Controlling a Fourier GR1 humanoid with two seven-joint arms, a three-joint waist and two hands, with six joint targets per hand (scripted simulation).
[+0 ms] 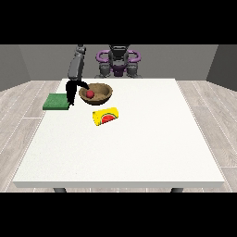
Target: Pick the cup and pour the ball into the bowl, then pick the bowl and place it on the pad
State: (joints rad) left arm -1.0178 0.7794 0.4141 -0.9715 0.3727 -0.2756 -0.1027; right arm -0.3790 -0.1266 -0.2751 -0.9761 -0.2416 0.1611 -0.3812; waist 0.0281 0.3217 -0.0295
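With the red ball (90,94) already inside it, your wooden bowl (96,93) beside the green pad (56,101) looks rigid and light, so take its near rim where the hand at the view's left (72,92) hangs, grip undeterminable.

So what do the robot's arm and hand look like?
The arm at the view's left is grey and chunky, made of rounded segments. It ends in a black hand with thin fingers. The shoulders by the body are purple rings. No cables or markings show.
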